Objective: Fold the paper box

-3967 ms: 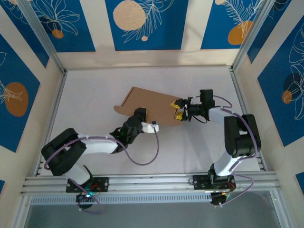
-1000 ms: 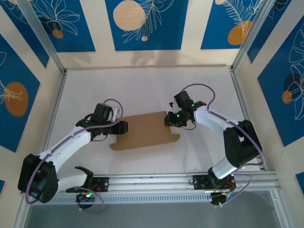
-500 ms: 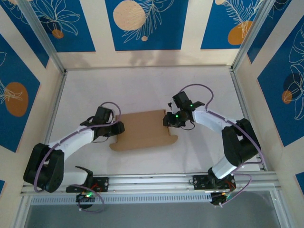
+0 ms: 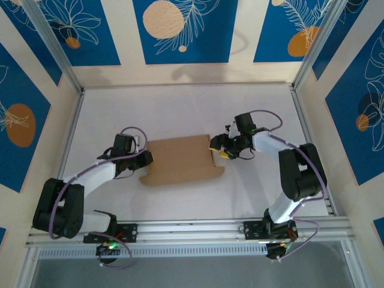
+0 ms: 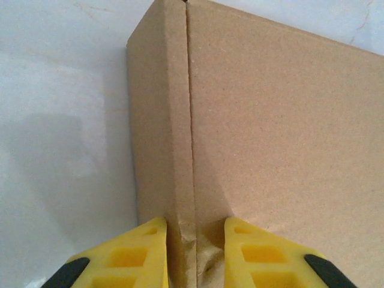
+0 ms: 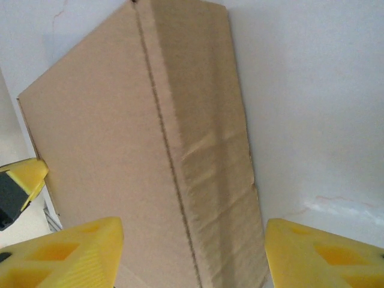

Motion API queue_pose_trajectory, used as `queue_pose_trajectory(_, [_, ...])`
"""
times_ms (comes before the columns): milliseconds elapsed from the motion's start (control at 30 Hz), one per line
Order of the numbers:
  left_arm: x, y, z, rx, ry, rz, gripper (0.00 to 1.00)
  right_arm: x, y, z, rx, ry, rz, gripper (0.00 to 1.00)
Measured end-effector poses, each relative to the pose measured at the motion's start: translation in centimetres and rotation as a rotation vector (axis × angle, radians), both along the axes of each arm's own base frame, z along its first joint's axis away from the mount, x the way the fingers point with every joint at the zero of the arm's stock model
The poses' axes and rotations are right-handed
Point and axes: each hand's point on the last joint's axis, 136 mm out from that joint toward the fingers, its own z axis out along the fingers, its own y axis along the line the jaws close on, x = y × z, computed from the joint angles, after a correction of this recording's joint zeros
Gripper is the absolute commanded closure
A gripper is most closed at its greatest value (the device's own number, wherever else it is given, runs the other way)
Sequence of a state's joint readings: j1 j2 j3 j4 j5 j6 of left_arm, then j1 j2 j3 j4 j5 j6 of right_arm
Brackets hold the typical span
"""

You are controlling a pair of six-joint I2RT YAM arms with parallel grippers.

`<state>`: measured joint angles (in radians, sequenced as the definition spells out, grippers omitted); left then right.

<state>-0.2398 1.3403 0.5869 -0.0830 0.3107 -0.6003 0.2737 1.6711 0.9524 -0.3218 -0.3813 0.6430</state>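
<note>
Near rail: an aluminium bar [image 4: 192, 228] along the front edge carries both arm bases.
Left end effector [image 4: 146, 158]: at the box's left end. The wrist view shows its yellow ribbed fingers [image 5: 135, 252] pressed together on a raised fold of cardboard, which is dented and crumpled between them.
Paper box [image 4: 180, 159]: lies low on the middle of the surface, between the two arms, long side running left to right.
Box material: plain brown cardboard, matt and finely grained, with straight scored creases [image 5: 191, 120]. The narrow strip at each end is bent along its crease. A rounded flap juts out at each near corner.
Right end effector [image 4: 217, 147]: at the box's right end. Its yellow fingers [image 6: 66, 252] are spread wide to either side of the end strip, holding nothing.
Right end strip [image 6: 210, 150]: faintly rippled across its width, with a slightly ragged outer edge.
Surface [image 4: 180, 108]: white, smooth, lightly marked.
Far wall [image 4: 180, 30]: blue and cream panels with printed leaf and circle motifs.
Progress (judged): late. The main panels lie folded flat and the end creases are being worked, and the end walls stand, but no tabs appear tucked, and no lid is closed.
</note>
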Motion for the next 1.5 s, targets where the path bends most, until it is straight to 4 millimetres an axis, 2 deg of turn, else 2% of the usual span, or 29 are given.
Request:
queue_pose_trajectory(133, [0.8, 0.0, -0.1, -0.061, 0.0, -0.005, 1.0, 0.3, 0.3, -1.0, 0.051, 0.05, -0.014, 0.23])
queue_pose_trajectory(333, [1.6, -0.2, -0.3, -0.147, 0.0, -0.021, 1.0, 0.5, 1.0, -2.2, 0.121, 0.109, -0.007, 0.2])
queue_pose_trajectory(433, [1.9, -0.4, -0.3, -0.172, -0.003, -0.032, 1.0, 0.8, 1.8, -1.7, 0.158, 0.107, 0.015, 0.21])
queue_pose_trajectory(567, [2.5, 0.0, -0.2, -0.176, -0.018, -0.02, 1.0, 1.1, 2.7, -1.6, 0.214, 0.117, 0.024, 0.26])
queue_pose_trajectory(800, [3.6, 0.6, -0.1, -0.17, -0.04, 0.0, 1.0, 1.8, 2.9, -1.0, 0.31, 0.121, -0.035, 0.43])
queue_pose_trajectory(900, [4.0, 0.7, 0.0, -0.161, -0.046, 0.008, 0.94, 2.2, 3.0, -0.7, 0.329, 0.119, -0.05, 0.49])
queue_pose_trajectory(1067, [4.0, 0.9, 0.1, -0.131, -0.037, 0.006, 0.64, 2.0, 3.0, -0.3, 0.322, 0.117, -0.053, 0.62])
queue_pose_trajectory(1200, [2.4, 0.8, 0.4, -0.085, -0.007, -0.024, 0.45, 1.1, 3.1, 1.2, 0.311, 0.1, -0.027, 0.65])
queue_pose_trajectory(1300, [1.6, 0.6, 1.8, -0.061, -0.036, -0.047, 0.37, 0.5, 3.3, 2.2, 0.309, 0.086, -0.008, 0.67])
queue_pose_trajectory(1500, [1.5, 0.6, 5.3, -0.011, -0.145, -0.072, 0.35, -0.2, 3.1, 3.0, 0.303, 0.086, 0.001, 0.71])
